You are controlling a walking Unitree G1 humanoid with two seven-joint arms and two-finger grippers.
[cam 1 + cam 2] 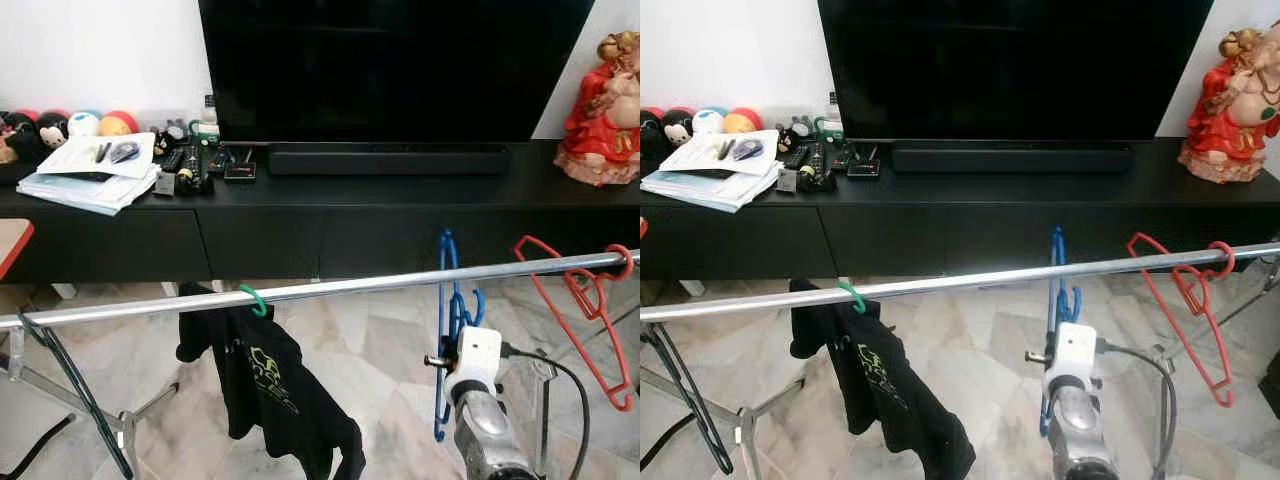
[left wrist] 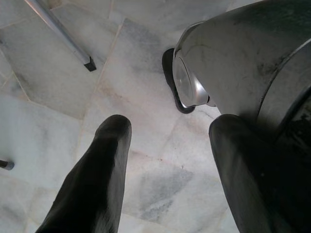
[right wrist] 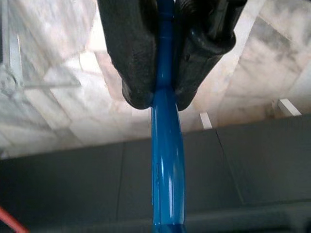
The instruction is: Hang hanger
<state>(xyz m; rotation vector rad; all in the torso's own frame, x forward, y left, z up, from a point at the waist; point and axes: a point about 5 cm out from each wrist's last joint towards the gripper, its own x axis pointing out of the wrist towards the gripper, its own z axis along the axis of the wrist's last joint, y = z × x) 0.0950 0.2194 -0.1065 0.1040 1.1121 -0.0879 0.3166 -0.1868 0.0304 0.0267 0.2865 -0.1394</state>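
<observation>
While the right gripper (image 3: 163,94) is clenched on the blue hanger (image 1: 447,330), its hook rises at the rail (image 1: 330,289) but looks not yet settled, so hanging remains.

1. Right gripper (image 3: 163,94) stood below the rail (image 1: 330,288), jaws clamped on the hanger (image 3: 166,165), which rose past the fingertips to the rail.
2. Second hanger (image 1: 585,310) hung right of the jaws; shirt (image 1: 265,385) hung left.
3. Cabinet (image 1: 300,215) with TV (image 1: 400,65) stood beyond the jaws, behind the rail.
4. Left gripper (image 2: 167,145) pointed at floor (image 2: 58,73).
</observation>
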